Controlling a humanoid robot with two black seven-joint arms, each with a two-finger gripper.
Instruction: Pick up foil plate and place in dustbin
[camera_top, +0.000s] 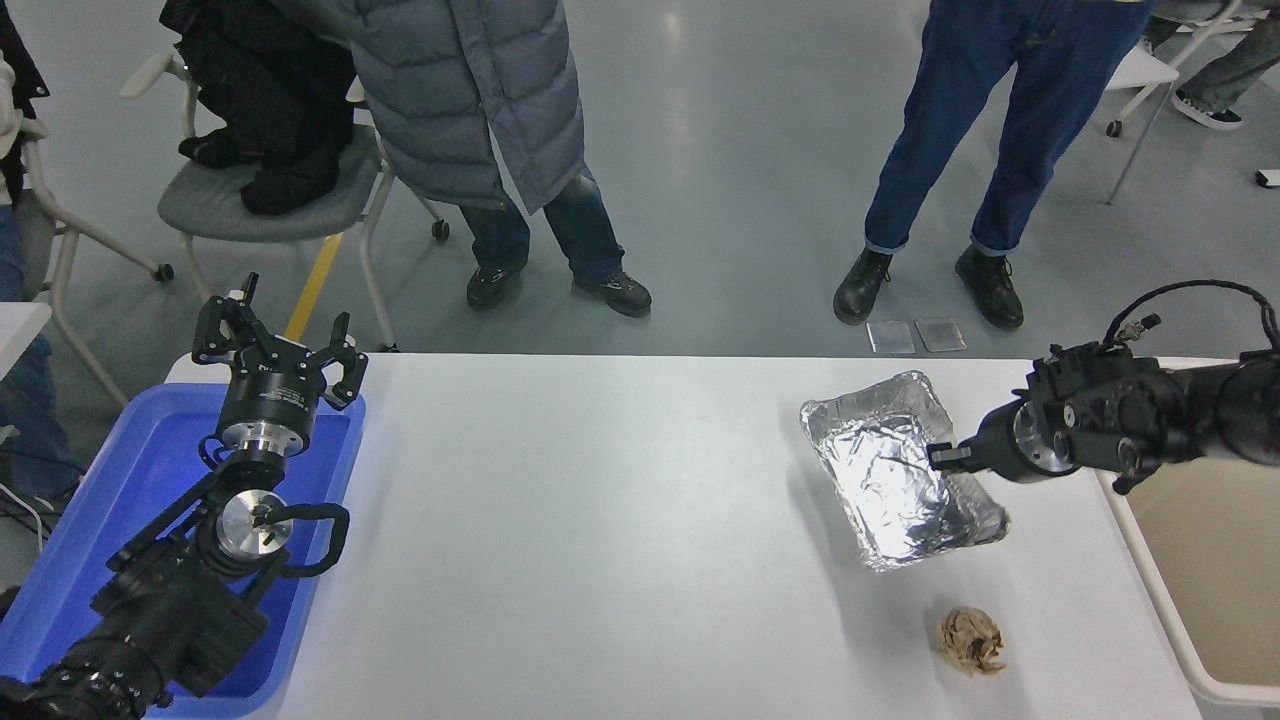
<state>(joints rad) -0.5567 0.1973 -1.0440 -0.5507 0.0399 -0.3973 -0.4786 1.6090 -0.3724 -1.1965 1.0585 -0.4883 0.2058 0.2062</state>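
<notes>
The foil plate (895, 470), a shiny crinkled silver tray, hangs tilted above the right part of the white table (600, 520). My right gripper (942, 457) is shut on the plate's right rim and holds it off the table. The beige dustbin (1160, 590) stands at the table's right edge, to the right of the plate, partly behind my right arm. My left gripper (275, 345) is open and parked over the blue tray at the lower left.
A crumpled brown paper ball (970, 641) lies on the table in front of the plate. A bright blue tray (90, 520) sits at the left edge. Two people (480, 120) stand at the far side, and a chair (260, 200) stands at the back left.
</notes>
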